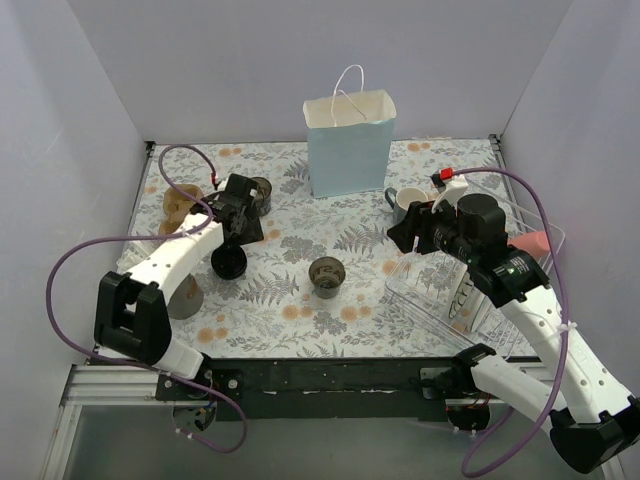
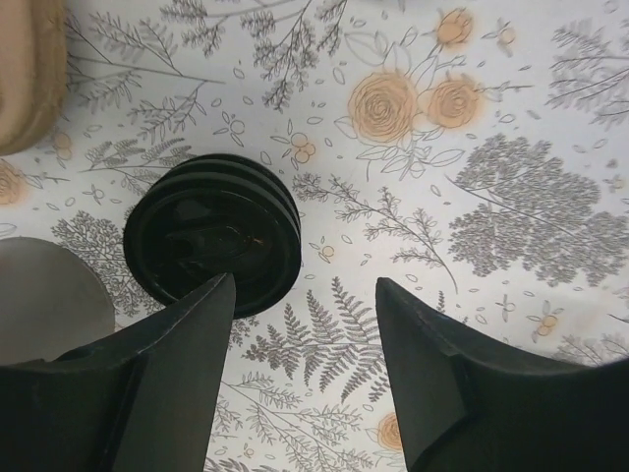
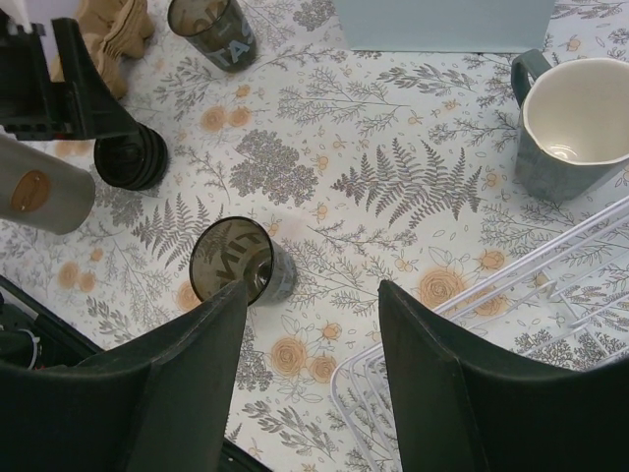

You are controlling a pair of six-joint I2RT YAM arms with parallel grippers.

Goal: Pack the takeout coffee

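One dark brown takeout cup (image 1: 326, 275) stands upright and unlidded at mid-worktop, well apart from the light-blue bag (image 1: 350, 145) at the far edge. A round black lid (image 2: 211, 231) lies to the cup's left; whether anything sits beneath it cannot be told. The left gripper (image 2: 305, 285) is held above the lid, jaws open and empty. In the left wrist view the lid is offset towards the left-hand finger, not centred in the gap. The step in hand is judged to be the lid pickup. It is advised that the jaws be shifted until the lid is straddled, lowered squarely, and closed gently on the rim. The grey cup (image 2: 39, 295) just beside should be avoided. The right gripper (image 3: 313, 290) is open and empty, near the wire rack (image 3: 511, 324).
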